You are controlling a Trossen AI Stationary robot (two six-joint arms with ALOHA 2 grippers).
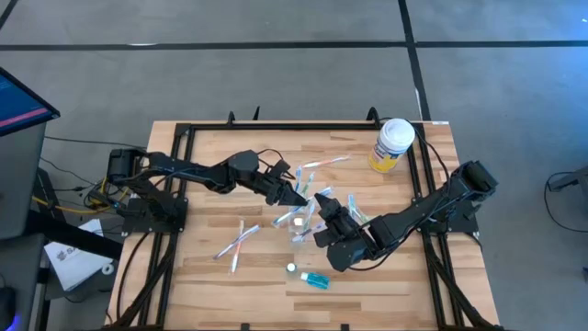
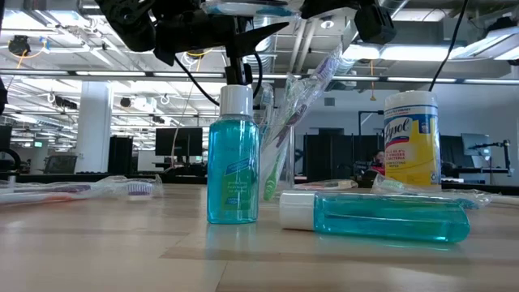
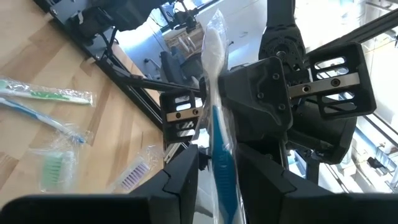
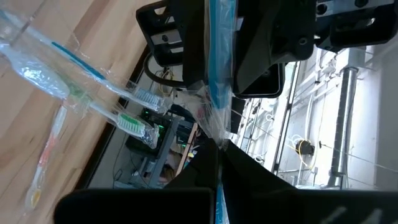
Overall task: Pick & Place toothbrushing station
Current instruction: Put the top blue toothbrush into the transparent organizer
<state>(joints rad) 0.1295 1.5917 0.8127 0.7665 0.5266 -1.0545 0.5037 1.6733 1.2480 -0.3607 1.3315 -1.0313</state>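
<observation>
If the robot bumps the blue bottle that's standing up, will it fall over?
Probably. The standing bottle looks tall and narrow, so a push near its white cap would likely tip it. Being round, it might then roll, like the other bottle already lying on its side on the table.

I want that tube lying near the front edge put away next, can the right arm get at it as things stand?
Probably not yet: the right gripper is shut on a wrapped blue toothbrush that the left gripper has between its fingers but hasn't closed on yet. The tube itself lies uncovered nearby.
</observation>
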